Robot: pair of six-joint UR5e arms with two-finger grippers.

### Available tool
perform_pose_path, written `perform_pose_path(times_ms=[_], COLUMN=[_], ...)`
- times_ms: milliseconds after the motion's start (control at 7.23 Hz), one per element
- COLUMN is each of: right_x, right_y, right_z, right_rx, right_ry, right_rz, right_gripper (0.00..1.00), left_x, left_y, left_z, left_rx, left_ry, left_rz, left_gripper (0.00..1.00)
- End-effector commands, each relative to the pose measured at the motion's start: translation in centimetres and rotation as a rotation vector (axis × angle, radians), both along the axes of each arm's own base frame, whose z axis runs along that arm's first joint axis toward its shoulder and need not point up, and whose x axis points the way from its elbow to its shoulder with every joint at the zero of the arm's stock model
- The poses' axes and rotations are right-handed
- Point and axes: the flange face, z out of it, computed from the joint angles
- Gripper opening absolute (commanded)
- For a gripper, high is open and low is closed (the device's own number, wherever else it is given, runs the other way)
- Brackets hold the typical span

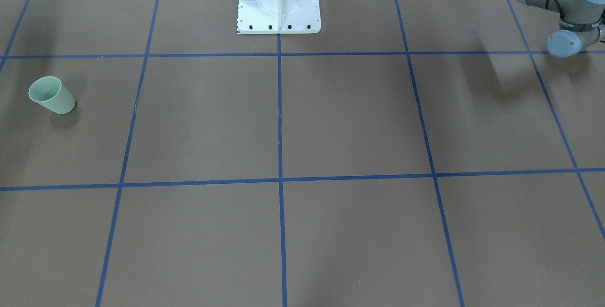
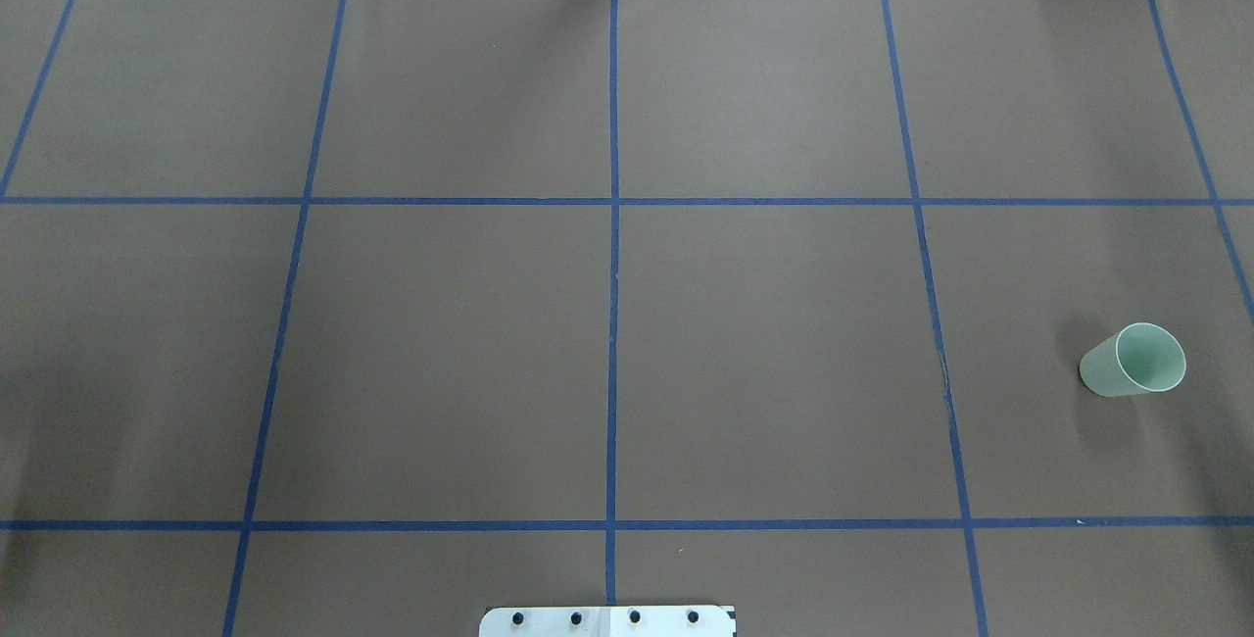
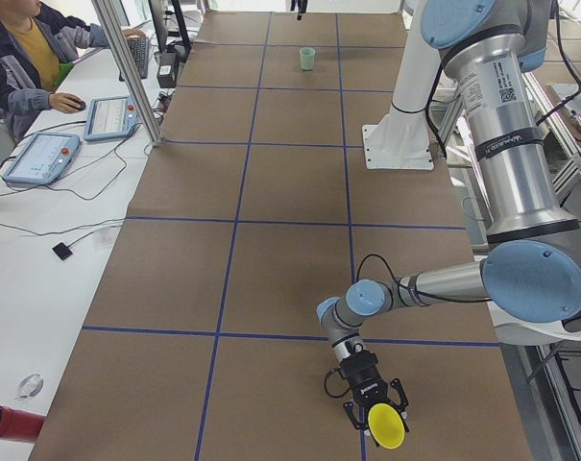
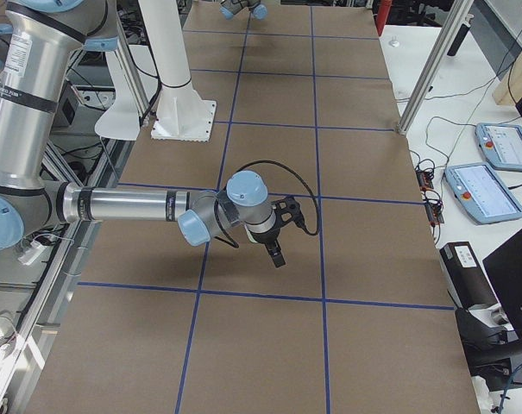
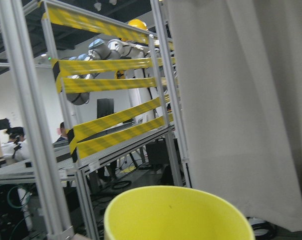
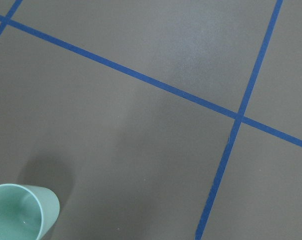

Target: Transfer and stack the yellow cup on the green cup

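At the bench's far end on the robot's left side, outside what the overhead camera covers, the yellow cup (image 3: 387, 425) sits at the tip of the left pincer (image 3: 377, 419). The side view shows its dark fingers either side of the cup. From that view alone I cannot tell whether they are pressed onto it or only bracketing it. The left wrist camera shows the cup's rim (image 5: 175, 215) close below the lens with the room behind it, so the cup seems roughly upright, but no fingers appear there.

The green cup (image 2: 1133, 361) stands upright on the bench (image 2: 764, 343), mouth up, well apart from the yellow one and over on the robot's right side. The right pincer (image 4: 278, 254) hangs above the bench with nothing visible between its fingers. They are spread. Its wrist camera catches the green cup's rim (image 6: 18, 212) in the bottom corner, so it is probably near that cup.

My reading is that the task is at the start of the transfer, with the stacking not yet done. The next move calls for carrying the yellow cup across toward the middle, where the right pincer could take it. It then has to be kept upright and lined up over the green cup's mouth before release, because a tilted cup would catch on the rim.
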Motion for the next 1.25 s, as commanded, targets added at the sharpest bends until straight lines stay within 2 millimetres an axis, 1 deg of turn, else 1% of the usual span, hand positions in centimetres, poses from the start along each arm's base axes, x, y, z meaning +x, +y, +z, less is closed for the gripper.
perform_pose_path(times_ms=[0, 138, 277, 415, 554, 692, 830, 969, 1107], right_x=[0.0, 0.0, 0.0, -0.1, -0.1, -0.1, -0.3, -0.4, -0.9], right_y=[-0.2, -0.3, -0.3, -0.3, -0.3, -0.5, -1.3, -1.7, -3.1], right_z=[-0.1, -0.2, -0.2, -0.3, -0.3, -0.4, -1.1, -2.5, -4.7], right_rx=[0.003, 0.003, 0.000, -0.004, -0.011, -0.013, -0.007, 0.025, 0.066], right_ry=[-0.001, 0.001, 0.001, -0.005, -0.010, -0.013, -0.019, -0.029, -0.062], right_rz=[0.002, 0.002, 0.003, 0.011, 0.016, 0.021, 0.029, 0.029, 0.014], right_gripper=[1.00, 1.00, 1.00, 1.00, 1.00, 1.00, 1.00, 1.00, 1.00], left_x=[-1.2, -2.1, -2.7, -3.1, -3.2, -2.9, -2.6, -1.3, 0.3], left_y=[-4.9, -8.2, -11.9, -15.2, -18.6, -20.9, -22.1, -24.3, -27.1], left_z=[-1.3, -2.5, -4.1, -5.1, -5.6, -6.7, -8.3, -11.3, -15.4], left_rx=[0.125, 0.186, 0.247, 0.308, 0.380, 0.454, 0.533, 0.661, 0.782], left_ry=[0.009, 0.024, 0.042, 0.052, 0.076, 0.116, 0.154, 0.188, 0.202], left_rz=[0.138, 0.207, 0.280, 0.349, 0.414, 0.498, 0.580, 0.652, 0.743], left_gripper=[0.13, 0.13, 0.13, 0.13, 0.13, 0.13, 0.13, 0.14, 0.14])
